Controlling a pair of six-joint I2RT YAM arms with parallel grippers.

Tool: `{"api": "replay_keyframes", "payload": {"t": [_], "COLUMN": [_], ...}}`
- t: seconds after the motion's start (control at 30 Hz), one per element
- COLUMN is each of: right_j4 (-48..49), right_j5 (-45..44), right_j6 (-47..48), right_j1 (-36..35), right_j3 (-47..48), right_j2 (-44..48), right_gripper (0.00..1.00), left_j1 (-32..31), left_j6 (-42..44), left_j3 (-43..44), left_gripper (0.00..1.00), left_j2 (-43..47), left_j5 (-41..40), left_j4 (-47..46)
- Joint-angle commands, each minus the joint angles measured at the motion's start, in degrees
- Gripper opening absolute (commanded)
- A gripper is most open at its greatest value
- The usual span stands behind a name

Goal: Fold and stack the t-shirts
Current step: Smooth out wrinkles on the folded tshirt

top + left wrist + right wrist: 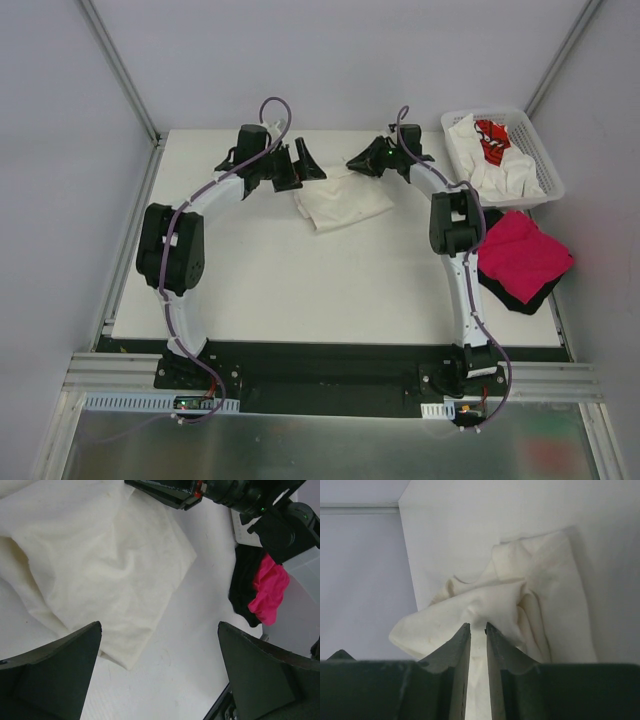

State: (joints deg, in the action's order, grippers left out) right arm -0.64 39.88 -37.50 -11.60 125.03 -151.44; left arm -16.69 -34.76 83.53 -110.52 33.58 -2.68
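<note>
A cream-white t-shirt (340,203) lies partly folded and crumpled at the back middle of the table. My right gripper (362,163) is at its back edge. In the right wrist view its jaws (477,626) stand a narrow gap apart, with a raised fold of the shirt (545,595) between the tips. My left gripper (298,165) hovers wide open over the shirt's left side, nothing between its fingers (159,627); the shirt (100,565) spreads out below it. A magenta-pink t-shirt (520,255) lies folded on a black one (505,295) at the right edge.
A white lattice basket (545,160) at the back right holds crumpled white shirts, one with red print (492,140). The left wrist view also shows the right arm (225,492), the pink shirt (267,587) and the black shirt (240,587).
</note>
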Motion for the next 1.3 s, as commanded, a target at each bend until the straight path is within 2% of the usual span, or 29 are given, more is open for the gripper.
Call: {"api": "replay_keyframes", "payload": {"t": [0.0, 0.1, 0.2, 0.23, 0.27, 0.37, 0.47, 0.57, 0.7, 0.9, 1.13, 1.27], "right_j4": [-1.0, -0.4, 3.8, 4.6, 4.7, 3.7, 3.9, 1.8, 2.6, 13.4, 19.6, 20.2], "right_j5": [-1.6, -0.8, -0.7, -0.9, -1.3, -0.9, -0.7, 0.7, 2.1, 3.6, 3.9, 4.9], "right_j6": [0.5, 0.9, 3.6, 4.6, 6.9, 8.6, 10.4, 10.7, 10.2, 3.8, -2.7, -6.9], "right_j1": [1.7, 2.8, 3.2, 3.2, 3.1, 2.8, 2.1, 1.6, 0.4, -1.2, -3.1, -2.9], "right_j3": [7.3, 7.2, -5.1, -9.4, -15.1, -24.0, -29.2, -30.3, -35.4, -42.3, -39.0, -35.4], "right_j2": [-2.8, -1.6, 7.5, 13.6, 16.2, 24.3, 29.5, 31.3, 33.3, 31.7, 21.9, 16.5], "right_gripper": [0.22, 0.25, 0.26, 0.26, 0.27, 0.28, 0.3, 0.3, 0.31, 0.31, 0.31, 0.37], "left_j1": [-1.2, -1.4, -1.7, -1.8, -1.9, -1.9, -2.1, -2.3, -2.4, -2.6, -2.6, -2.4], "left_j6": [2.3, 2.2, 2.1, 2.2, 2.2, 2.0, 2.1, 2.2, 1.9, 1.4, 1.7, 1.4], "left_j3": [-1.1, -1.5, -2.0, -2.2, -2.2, -2.1, -1.7, -1.7, -1.3, 0.6, 4.4, 6.7], "left_gripper": [0.99, 0.99, 0.99, 0.99, 0.99, 0.99, 0.99, 0.99, 0.99, 0.99, 0.99, 0.99], "left_j2": [6.0, 6.3, 6.5, 6.5, 6.5, 5.8, 5.5, 5.4, 4.4, 2.2, -0.7, -1.5], "left_j5": [2.8, 3.8, 3.9, 3.9, 3.8, 3.8, 3.8, 3.3, 3.5, 3.9, 5.8, 7.0], "left_j4": [0.0, 0.0, 0.0, 0.0, 0.0, -0.1, -0.1, -0.1, -0.1, -0.3, -0.1, 0.7]}}
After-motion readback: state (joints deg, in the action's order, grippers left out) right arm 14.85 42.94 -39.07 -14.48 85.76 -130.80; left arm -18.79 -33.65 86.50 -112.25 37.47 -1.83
